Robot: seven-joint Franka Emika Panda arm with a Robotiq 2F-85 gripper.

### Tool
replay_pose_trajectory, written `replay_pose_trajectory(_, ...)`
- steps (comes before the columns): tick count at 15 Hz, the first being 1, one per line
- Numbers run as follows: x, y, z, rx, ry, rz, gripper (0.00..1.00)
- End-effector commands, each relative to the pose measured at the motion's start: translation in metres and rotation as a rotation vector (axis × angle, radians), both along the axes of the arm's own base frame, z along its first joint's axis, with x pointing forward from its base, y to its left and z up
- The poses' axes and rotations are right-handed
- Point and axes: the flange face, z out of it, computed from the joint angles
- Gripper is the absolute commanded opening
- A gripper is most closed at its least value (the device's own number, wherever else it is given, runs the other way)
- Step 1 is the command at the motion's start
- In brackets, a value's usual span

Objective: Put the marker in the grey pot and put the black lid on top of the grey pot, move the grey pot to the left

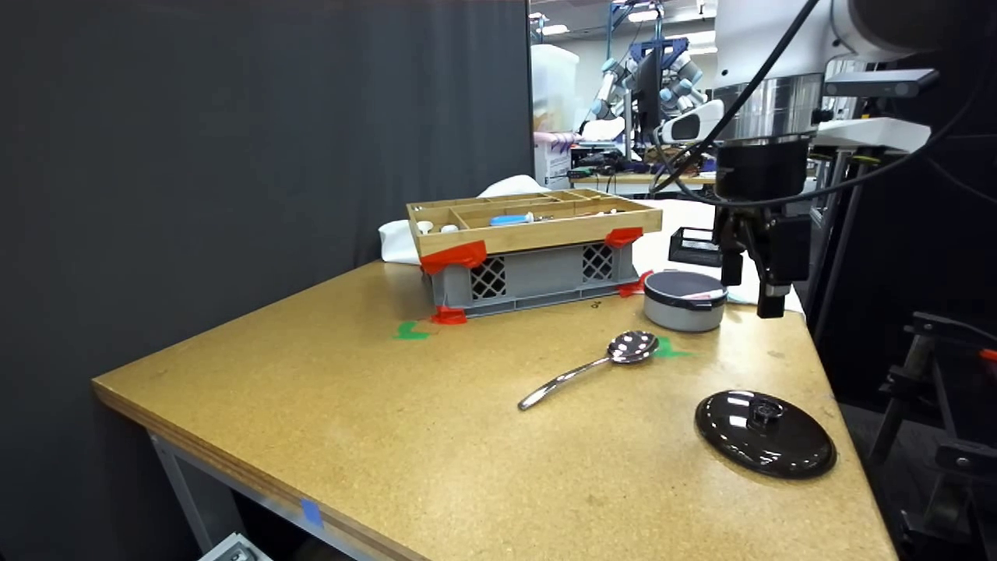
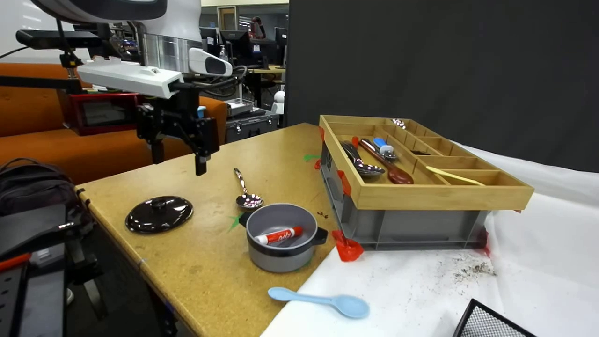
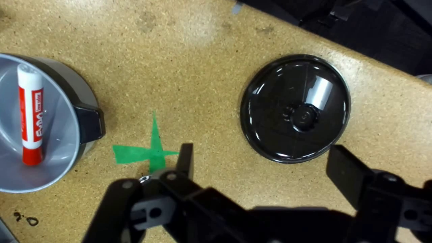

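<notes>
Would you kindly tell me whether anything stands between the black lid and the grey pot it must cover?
Nothing visible does: between the black lid and the grey pot lie tabletop and flat green tape. The metal spoon lies beside that path, and the marker is inside the pot.

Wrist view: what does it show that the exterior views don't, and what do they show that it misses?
Only the wrist view: the small boxed label near the brand name on the marker. Only the exterior views: the wooden tray and the metal spoon at full length. All share: the marker lying in the grey pot, the black lid off it, and the gripper open.
</notes>
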Motion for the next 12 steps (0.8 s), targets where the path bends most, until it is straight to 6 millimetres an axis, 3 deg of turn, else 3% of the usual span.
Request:
replay_pose_trajectory(1, 0.0, 0.0, 0.0, 0.0, 0.001, 0.0, 1.0)
replay_pose_trajectory(10, -0.036, -0.007, -0.022, -0.002, 0.0, 0.064, 1.0)
replay_pose_trajectory(12, -0.026, 0.0, -0.025, 0.018, -0.03, 0.086, 1.0)
